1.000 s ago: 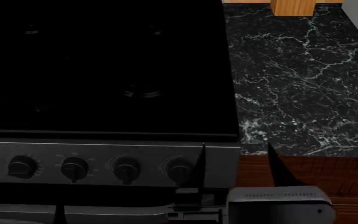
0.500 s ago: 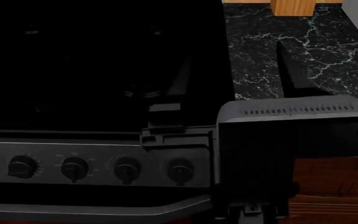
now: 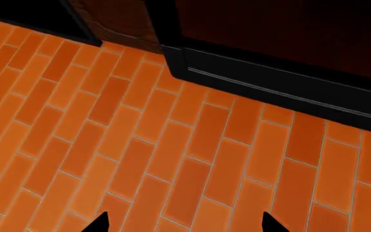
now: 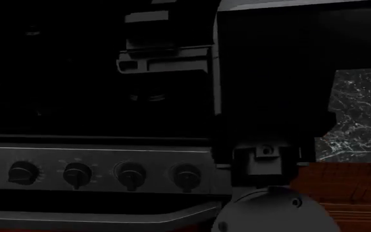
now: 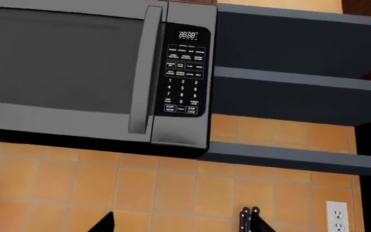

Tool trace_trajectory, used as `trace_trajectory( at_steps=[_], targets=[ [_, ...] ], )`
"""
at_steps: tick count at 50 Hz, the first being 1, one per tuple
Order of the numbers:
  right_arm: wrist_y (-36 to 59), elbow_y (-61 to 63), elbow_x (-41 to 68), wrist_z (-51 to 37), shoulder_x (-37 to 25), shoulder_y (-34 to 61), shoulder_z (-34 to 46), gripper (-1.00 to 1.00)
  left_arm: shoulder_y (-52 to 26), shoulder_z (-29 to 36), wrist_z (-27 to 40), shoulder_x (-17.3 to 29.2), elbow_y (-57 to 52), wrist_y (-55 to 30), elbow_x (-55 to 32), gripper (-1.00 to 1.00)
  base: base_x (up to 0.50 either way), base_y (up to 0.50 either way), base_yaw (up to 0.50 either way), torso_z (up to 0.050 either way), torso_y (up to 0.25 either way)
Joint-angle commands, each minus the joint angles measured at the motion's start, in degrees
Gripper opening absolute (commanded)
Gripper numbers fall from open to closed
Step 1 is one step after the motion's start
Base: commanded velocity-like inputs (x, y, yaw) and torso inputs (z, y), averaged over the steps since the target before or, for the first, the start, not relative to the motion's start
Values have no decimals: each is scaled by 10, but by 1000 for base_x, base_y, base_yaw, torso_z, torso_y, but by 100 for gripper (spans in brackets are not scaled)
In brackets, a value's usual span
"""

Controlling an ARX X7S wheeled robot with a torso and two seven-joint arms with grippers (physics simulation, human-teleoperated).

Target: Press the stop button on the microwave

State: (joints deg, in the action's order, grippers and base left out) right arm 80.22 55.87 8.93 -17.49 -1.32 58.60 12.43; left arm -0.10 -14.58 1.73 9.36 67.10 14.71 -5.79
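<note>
We approach the microwave (image 5: 95,72) with our right end effector (image 5: 182,222) spread open, empty; next, reaching its stop button (image 5: 191,110) ahead.

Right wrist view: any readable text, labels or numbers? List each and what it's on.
Microwave display: lit digits, too blurred to read for certain.
Keypad number keys: "1" to "9" and "0" just legible.
Function buttons and the bottom row, stop button included: labelled, too small to read.
Stove knobs in the head view: tick marks only, no words.
</note>
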Motion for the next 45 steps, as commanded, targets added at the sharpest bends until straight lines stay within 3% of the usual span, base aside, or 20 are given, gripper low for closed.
trace_trajectory(
  at_steps=[1,14,26,45],
  targets=[
    [23,-56,30,-23,4,96,-14,100,1,-92,-34,-7,79,-39,40,100,0,0,0,50,82],
    [-38,-229,57,-49,7,189,1,100,14,-127,-53,-13,79,-75,49,100,0,0,0,50,81],
    [-164,-473,69,-62,6,279,30,100,14,-127,-53,-13,79,-75,49,100,0,0,0,50,82],
    [-349,-870,140,-85,9,496,124,100,14,-127,-53,-13,79,-75,49,100,0,0,0,50,83]
  ],
)
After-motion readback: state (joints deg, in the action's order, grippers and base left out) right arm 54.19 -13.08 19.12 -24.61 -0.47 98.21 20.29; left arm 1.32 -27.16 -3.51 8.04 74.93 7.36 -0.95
